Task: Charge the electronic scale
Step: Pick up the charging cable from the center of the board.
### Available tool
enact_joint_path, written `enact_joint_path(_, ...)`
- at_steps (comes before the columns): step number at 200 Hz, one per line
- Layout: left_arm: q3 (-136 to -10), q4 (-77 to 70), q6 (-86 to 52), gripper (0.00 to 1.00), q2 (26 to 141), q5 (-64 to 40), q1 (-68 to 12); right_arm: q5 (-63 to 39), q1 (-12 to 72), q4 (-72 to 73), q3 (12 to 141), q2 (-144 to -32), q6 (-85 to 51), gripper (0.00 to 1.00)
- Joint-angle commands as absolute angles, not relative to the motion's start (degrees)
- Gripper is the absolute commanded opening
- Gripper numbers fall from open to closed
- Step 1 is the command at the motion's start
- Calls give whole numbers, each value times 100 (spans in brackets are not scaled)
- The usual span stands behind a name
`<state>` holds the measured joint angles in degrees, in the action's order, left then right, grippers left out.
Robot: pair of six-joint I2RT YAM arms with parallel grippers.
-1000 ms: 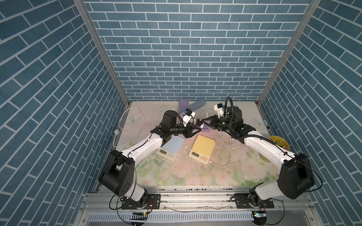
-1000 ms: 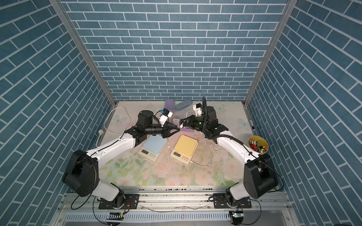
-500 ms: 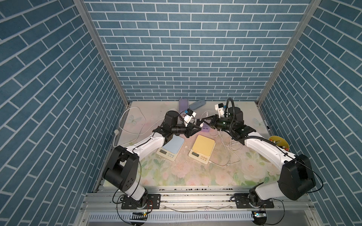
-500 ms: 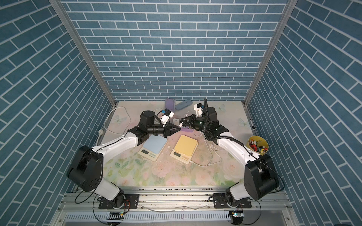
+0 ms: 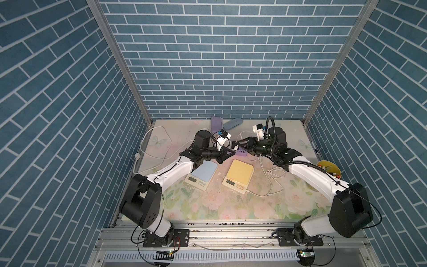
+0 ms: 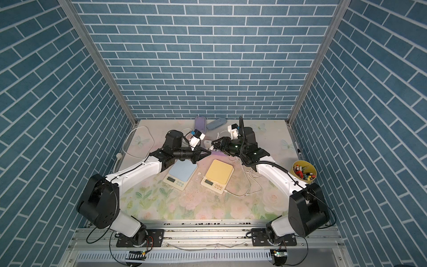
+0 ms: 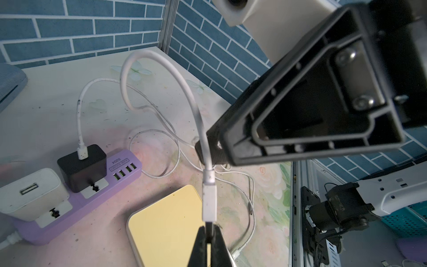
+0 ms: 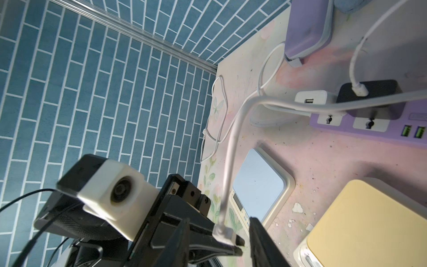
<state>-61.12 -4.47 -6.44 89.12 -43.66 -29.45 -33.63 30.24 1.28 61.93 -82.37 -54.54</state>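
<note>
Over the table's middle, just beyond both scales, the left gripper [image 7: 209,229] is clamped fully together on the dark tip of a white cable plug [image 7: 209,203], which stands straight out from its fingertips. The right gripper [image 5: 237,145] faces it from 3 o'clock, jaws parted around the cable [image 7: 143,54] just behind the plug, with a gap showing beside it.

The left arm [image 5: 171,172] reaches in low from 7 o'clock and the right arm [image 5: 309,173] from 5 o'clock.

From the grippers, the blue scale [image 5: 204,172] lies at 8 o'clock and the yellow scale [image 5: 239,174] at 6 o'clock, both flat on the table.

In both top views the purple power strip [image 7: 76,198] is mostly hidden behind the grippers. The plug's metal end is buried between the left fingers. The held cable's far end cannot be traced among the loops.
</note>
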Motion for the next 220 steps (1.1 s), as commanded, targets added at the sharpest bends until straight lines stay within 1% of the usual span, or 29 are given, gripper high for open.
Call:
enact_joint_path(1, -6275, -80, -343, 0, 8739, -4184, -2979, -3263, 3149, -780, 6618, -8185, -4927, 42)
enact_joint_path(20, -6310, -22, -317, 0, 8752, -4149, -3006, -3252, 3231, -1141, 6822, -8300, -4726, 40)
enact_joint_path(51, -6346, 89, -246, 0, 8750, -4135, -3053, -3245, 3322, -1215, 6958, -8448, -4646, 37)
enact_joint_path(126, -6284, 128, -202, 0, 8605, -3946, -3061, -2553, 3462, -2190, 7322, -8455, -4166, 37)
enact_joint_path(149, -6300, 57, -257, 0, 8628, -4018, -3059, -2522, 3472, -2142, 7295, -8484, -4166, 40)
enact_joint_path(220, -6214, 22, -320, 0, 8600, -4081, -3072, -2834, 3494, -1881, 7627, -8831, -4219, 40)
